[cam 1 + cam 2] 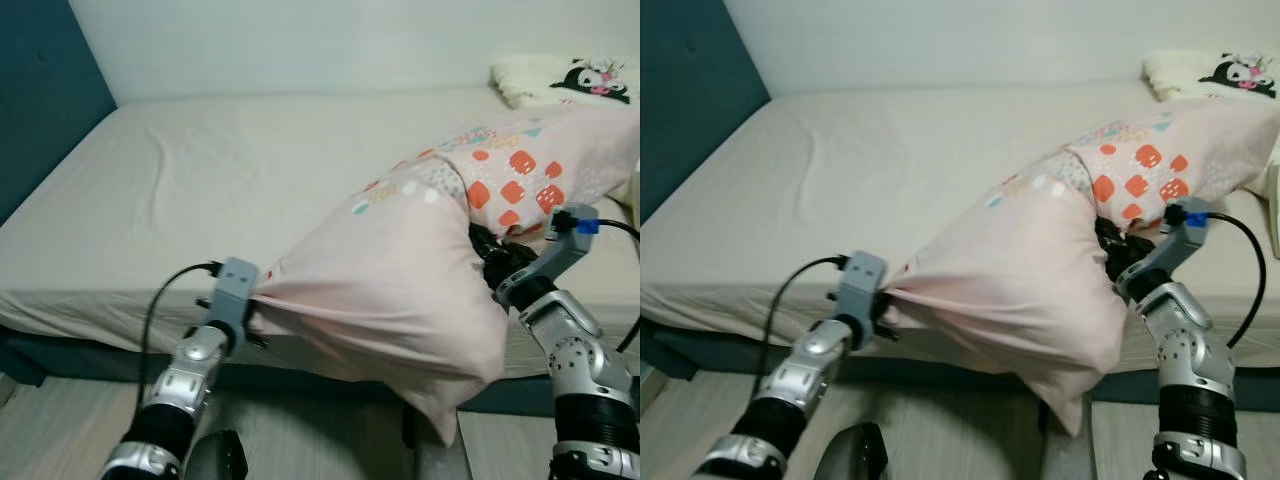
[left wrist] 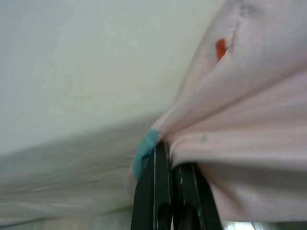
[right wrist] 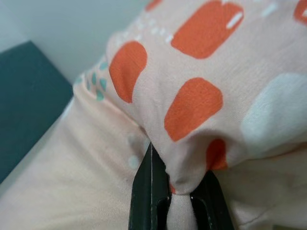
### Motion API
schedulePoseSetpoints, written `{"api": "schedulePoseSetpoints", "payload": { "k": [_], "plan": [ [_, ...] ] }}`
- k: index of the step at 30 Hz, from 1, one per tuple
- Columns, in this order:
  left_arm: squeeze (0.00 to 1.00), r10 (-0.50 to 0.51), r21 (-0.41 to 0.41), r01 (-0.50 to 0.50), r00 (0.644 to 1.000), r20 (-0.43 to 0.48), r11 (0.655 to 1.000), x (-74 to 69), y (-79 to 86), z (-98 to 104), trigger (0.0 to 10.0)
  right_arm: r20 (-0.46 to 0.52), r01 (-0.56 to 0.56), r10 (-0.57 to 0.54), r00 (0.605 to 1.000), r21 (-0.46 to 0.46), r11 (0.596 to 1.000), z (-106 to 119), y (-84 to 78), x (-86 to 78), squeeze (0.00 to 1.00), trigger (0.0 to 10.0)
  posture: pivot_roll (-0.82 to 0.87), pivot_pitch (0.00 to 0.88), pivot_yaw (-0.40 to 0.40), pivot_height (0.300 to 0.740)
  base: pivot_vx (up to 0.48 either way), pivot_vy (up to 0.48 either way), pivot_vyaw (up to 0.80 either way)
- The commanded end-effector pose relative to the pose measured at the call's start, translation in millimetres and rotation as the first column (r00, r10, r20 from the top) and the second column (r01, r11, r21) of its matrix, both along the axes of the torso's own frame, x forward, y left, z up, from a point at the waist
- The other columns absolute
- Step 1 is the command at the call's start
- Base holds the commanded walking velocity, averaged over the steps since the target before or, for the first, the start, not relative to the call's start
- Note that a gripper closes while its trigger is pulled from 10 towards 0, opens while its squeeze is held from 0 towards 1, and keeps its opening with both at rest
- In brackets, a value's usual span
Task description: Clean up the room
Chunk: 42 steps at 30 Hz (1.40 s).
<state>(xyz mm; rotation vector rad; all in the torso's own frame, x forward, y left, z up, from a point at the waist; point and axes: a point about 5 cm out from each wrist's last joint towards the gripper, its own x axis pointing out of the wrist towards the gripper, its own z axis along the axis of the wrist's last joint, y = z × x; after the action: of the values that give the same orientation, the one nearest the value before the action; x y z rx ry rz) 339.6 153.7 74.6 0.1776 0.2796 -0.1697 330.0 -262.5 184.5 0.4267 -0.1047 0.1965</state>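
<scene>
Left tool point(image 1: 252, 312) pinches the pink pillow's point(image 1: 400, 290) near corner, fingers point(image 2: 160, 191) clamped on fabric. Right tool point(image 1: 492, 262) grips its patterned side, fingers point(image 3: 144, 191) closed on a fold. Pillow hangs over the bed's point(image 1: 200, 180) front edge.

Wide bed point(image 1: 220, 190) under a smooth beige fitted sheet point(image 1: 150, 250), dark base along the front edge. Teal headboard point(image 1: 40, 100) at 9 o'clock, pale wall at 12. Cream cushion with a black-and-white cartoon figure point(image 1: 570, 80) in the corner at 2 o'clock. Pink pillow with orange patches point(image 1: 440, 250) from 3 o'clock, overhanging the front edge at 5. Light wood floor point(image 1: 60, 420) below.
</scene>
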Motion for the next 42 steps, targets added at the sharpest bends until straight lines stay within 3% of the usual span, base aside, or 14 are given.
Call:
{"api": "schedulePoseSetpoints", "payload": {
  "k": [1,3,6,11,14,17,19,20,23,25,26,27,35,42],
  "plan": [
    [0.00,0.117,0.001,-0.117,0.991,-0.059,0.993,-4.1,25.5,-14,10.0,0.086,0.059,-0.059,0.994,0.009,0.998,19,-8.6,-3.2,0.00,0.0,0.00,0.000,0.096,0.382,-0.480,0.000,0.00],
    [0.00,0.207,-0.018,-0.209,0.974,-0.096,0.978,-10.3,42.5,-25,10.0,0.114,0.108,-0.108,0.988,0.006,0.994,30,-17.8,-7.1,0.00,0.0,-0.01,0.000,0.088,0.392,-0.375,0.000,0.00],
    [0.00,0.250,-0.021,-0.255,0.960,-0.126,0.967,-17.6,51.0,-36,10.0,0.129,0.124,-0.123,0.984,-0.006,0.992,37,-20.9,-8.0,0.00,0.0,-0.01,0.000,0.083,0.402,-0.180,0.000,0.00],
    [0.00,0.274,-0.019,-0.280,0.948,-0.164,0.960,-26.8,55.9,-48,10.0,0.141,0.114,-0.110,0.984,-0.021,0.993,43,-17.3,-7.6,0.00,0.0,-0.01,0.000,0.077,0.412,0.000,0.000,0.00],
    [0.00,0.346,-0.054,-0.370,0.903,-0.255,0.927,-46.6,63.8,-71,10.0,0.161,0.093,-0.086,0.983,-0.033,0.995,49,-1.5,-6.4,0.00,0.0,-0.02,0.000,0.058,0.427,0.000,0.000,0.00],
    [0.00,0.362,-0.087,-0.400,0.888,-0.283,0.912,-52.1,64.6,-77,10.0,0.163,0.092,-0.085,0.983,-0.034,0.995,50,0.9,-5.6,0.00,0.0,-0.02,0.000,0.058,0.437,0.000,0.000,0.00],
    [0.00,0.285,-0.197,-0.348,0.915,-0.286,0.917,-49.5,52.2,-77,10.0,0.178,0.117,-0.108,0.978,-0.042,0.992,56,-2.6,-5.6,0.00,0.0,-0.01,0.000,0.053,0.447,0.000,0.000,0.00],
    [0.00,0.285,-0.197,-0.348,0.915,-0.286,0.917,-49.5,52.2,-77,10.0,0.178,0.117,-0.108,0.978,-0.042,0.992,56,-2.6,-5.6,0.00,0.0,-0.01,0.000,0.053,0.447,0.000,0.000,0.00],
    [0.00,0.157,-0.317,-0.228,0.959,-0.236,0.920,-39.3,30.6,-68,10.0,0.191,0.137,-0.125,0.974,-0.049,0.989,63,-7.2,-6.4,0.00,0.0,-0.02,0.000,0.051,0.462,0.000,0.000,0.00],
    [0.00,0.134,-0.337,-0.203,0.967,-0.216,0.920,-36.1,26.2,-64,10.0,0.192,0.138,-0.126,0.973,-0.052,0.989,64,-7.9,-6.7,0.00,0.0,-0.02,0.000,0.051,0.467,0.000,0.000,0.00],
    [0.25,0.122,-0.348,-0.186,0.973,-0.198,0.919,-33.5,23.2,-61,10.0,0.192,0.140,-0.127,0.973,-0.054,0.989,65,-8.3,-6.9,0.00,0.0,-0.02,0.000,0.051,0.472,0.000,0.000,0.00],
    [1.00,0.102,-0.357,-0.162,0.978,-0.182,0.920,-30.3,18.5,-58,10.0,0.191,0.141,-0.128,0.973,-0.057,0.988,65,-8.3,-7.2,0.00,0.0,-0.02,0.000,0.051,0.477,0.000,0.000,0.00],
    [1.00,0.051,-0.395,-0.093,0.992,-0.114,0.914,-17.8,3.8,-43,10.0,0.198,0.149,-0.135,0.971,-0.063,0.987,67,-8.6,-9.2,0.00,0.0,-0.03,0.000,0.054,0.502,0.000,0.000,0.00],
    [1.00,0.065,-0.400,-0.104,0.992,-0.108,0.911,-16.4,17.7,-40,10.0,0.206,0.153,-0.136,0.969,-0.071,0.986,70,-9.9,-8.5,0.00,0.0,-0.02,0.000,0.053,0.527,0.000,0.000,0.00]
  ]
}}
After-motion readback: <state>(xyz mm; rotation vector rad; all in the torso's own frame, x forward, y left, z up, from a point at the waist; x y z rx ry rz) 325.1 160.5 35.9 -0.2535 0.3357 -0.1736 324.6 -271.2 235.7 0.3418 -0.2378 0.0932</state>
